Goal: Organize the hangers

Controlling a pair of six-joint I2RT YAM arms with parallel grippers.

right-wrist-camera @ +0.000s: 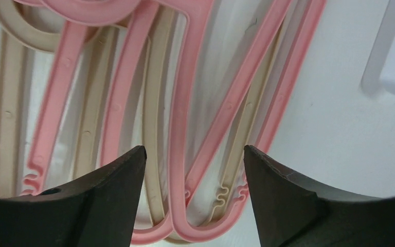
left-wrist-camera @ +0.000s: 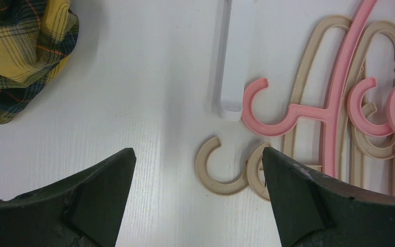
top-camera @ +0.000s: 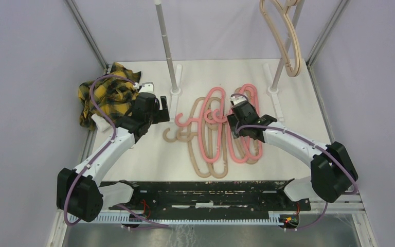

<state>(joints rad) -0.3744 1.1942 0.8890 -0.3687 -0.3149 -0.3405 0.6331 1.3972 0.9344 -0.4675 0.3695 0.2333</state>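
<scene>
Hangers (left-wrist-camera: 335, 110) of thick pink and beige plastic lie heaped on the white table (top-camera: 298, 103); we hold our left gripper (left-wrist-camera: 198, 151) and right gripper (right-wrist-camera: 195, 147) spread apart, empty.

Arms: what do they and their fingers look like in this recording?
Both the left arm and right arm have white curved links with bulky black joint housings; a thin purple cable loops along each. The fingers are dark, matt wedges tapering to blunt tips, slightly scuffed. No markings show.
</scene>
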